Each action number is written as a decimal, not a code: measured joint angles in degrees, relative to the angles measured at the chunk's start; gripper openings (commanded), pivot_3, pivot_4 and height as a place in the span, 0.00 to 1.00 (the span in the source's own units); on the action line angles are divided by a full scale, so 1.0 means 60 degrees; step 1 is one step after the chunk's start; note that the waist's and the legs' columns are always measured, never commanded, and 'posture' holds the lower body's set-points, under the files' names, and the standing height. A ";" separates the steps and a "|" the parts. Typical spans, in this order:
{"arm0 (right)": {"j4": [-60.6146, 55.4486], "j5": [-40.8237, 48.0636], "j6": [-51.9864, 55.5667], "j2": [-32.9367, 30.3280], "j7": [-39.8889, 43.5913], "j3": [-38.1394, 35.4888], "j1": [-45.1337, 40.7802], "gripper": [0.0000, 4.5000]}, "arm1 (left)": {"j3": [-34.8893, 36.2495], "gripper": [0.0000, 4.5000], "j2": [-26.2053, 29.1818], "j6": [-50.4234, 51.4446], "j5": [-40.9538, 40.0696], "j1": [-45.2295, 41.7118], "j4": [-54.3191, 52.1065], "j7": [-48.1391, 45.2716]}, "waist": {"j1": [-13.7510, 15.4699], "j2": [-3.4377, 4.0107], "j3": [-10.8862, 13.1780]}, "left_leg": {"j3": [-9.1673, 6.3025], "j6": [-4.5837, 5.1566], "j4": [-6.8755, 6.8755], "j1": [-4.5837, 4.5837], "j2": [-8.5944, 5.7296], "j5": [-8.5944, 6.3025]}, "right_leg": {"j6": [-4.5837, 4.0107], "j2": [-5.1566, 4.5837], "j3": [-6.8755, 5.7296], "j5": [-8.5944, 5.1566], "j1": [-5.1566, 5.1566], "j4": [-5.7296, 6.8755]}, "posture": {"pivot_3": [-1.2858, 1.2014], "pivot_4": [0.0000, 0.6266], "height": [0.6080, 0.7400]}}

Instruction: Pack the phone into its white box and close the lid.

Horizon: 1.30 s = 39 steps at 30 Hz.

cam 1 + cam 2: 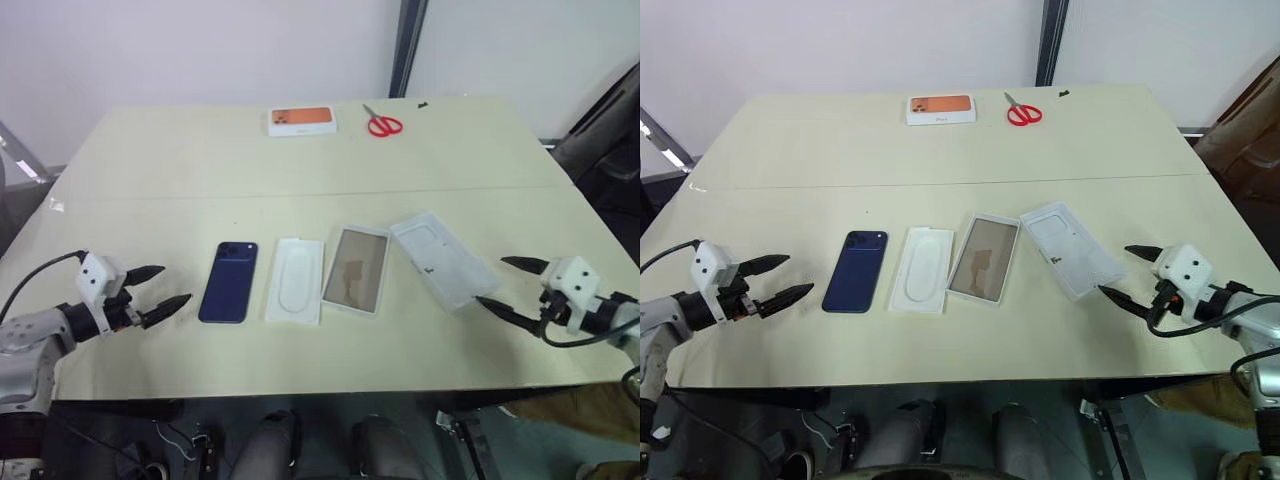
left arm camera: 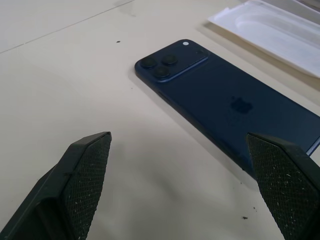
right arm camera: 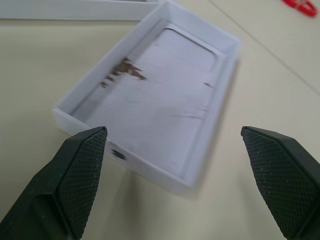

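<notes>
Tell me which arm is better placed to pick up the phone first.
Left, probably. The left tool is open beside the phone, while the right tool faces the lid at the far side.

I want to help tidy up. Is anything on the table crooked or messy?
Mostly neat: the phone, a white insert and the white box lie in a row. The lid sits turned at a slant, open side up, with brownish marks inside. Red scissors and a white-and-orange box lie at the far edge.
</notes>
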 measured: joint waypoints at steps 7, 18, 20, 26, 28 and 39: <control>0.0057 -0.0001 -0.0001 0.0009 0.0011 -0.0036 -0.0052 1.00 | 0.0047 0.99 -0.0007 0.0010 0.0005 -0.0062 0.0026 0.0094 | 0.0000 0.0000 0.0000 | 0.0001 0.0001 0.0001 0.0001 0.0000 0.0000 | 0.0000 0.0000 0.0001 0.0000 0.0002 0.0000 | 0.52 0.24 0.95; -0.0035 -0.0002 0.0031 0.0051 -0.0052 0.0172 -0.0205 1.00 | -0.0188 0.99 -0.0091 0.0023 0.0191 -0.0412 0.0010 0.0301 | -0.0003 0.0000 0.0000 | 0.0002 0.0000 0.0000 0.0002 0.0000 0.0000 | 0.0000 0.0000 0.0001 0.0000 0.0001 0.0000 | 0.52 0.24 0.95; -0.0046 -0.0001 0.0046 0.0052 -0.0066 0.0208 -0.0238 1.00 | -0.0245 0.99 -0.0101 0.0036 0.0199 -0.0412 0.0008 0.0342 | 0.0003 0.0000 0.0000 | 0.0002 0.0000 0.0001 0.0002 0.0000 0.0000 | 0.0000 0.0000 0.0000 0.0000 0.0002 0.0000 | 0.52 0.24 0.95; -0.0212 -0.0001 0.0237 0.0090 -0.0113 0.0485 -0.0484 1.00 | -0.0516 0.99 -0.0122 0.0935 0.0175 -0.0489 -0.0528 0.0655 | 0.0009 0.0000 0.0000 | 0.0001 0.0001 0.0001 0.0001 0.0000 0.0000 | 0.0000 0.0000 0.0000 0.0000 0.0002 0.0001 | 0.52 0.24 0.95; -0.0480 0.0004 0.0341 0.0092 -0.0155 0.0547 -0.0602 1.00 | -0.0556 0.99 -0.0219 0.1549 0.0001 -0.0625 -0.0893 0.0849 | 0.0005 0.0000 0.0000 | 0.0001 0.0000 0.0002 0.0001 0.0000 0.0000 | 0.0000 0.0000 0.0000 0.0000 0.0001 0.0002 | 0.52 0.24 0.95; -0.1953 0.0204 0.1269 0.0641 -0.0112 0.1950 -0.1852 1.00 | -0.1281 0.99 -0.0685 0.5271 -0.0772 -0.1451 -0.2764 0.2149 | 0.0025 0.0000 0.0000 | -0.0001 0.0000 0.0008 -0.0001 -0.0001 0.0000 | 0.0001 0.0002 -0.0003 0.0000 0.0000 0.0004 | 0.52 0.24 0.95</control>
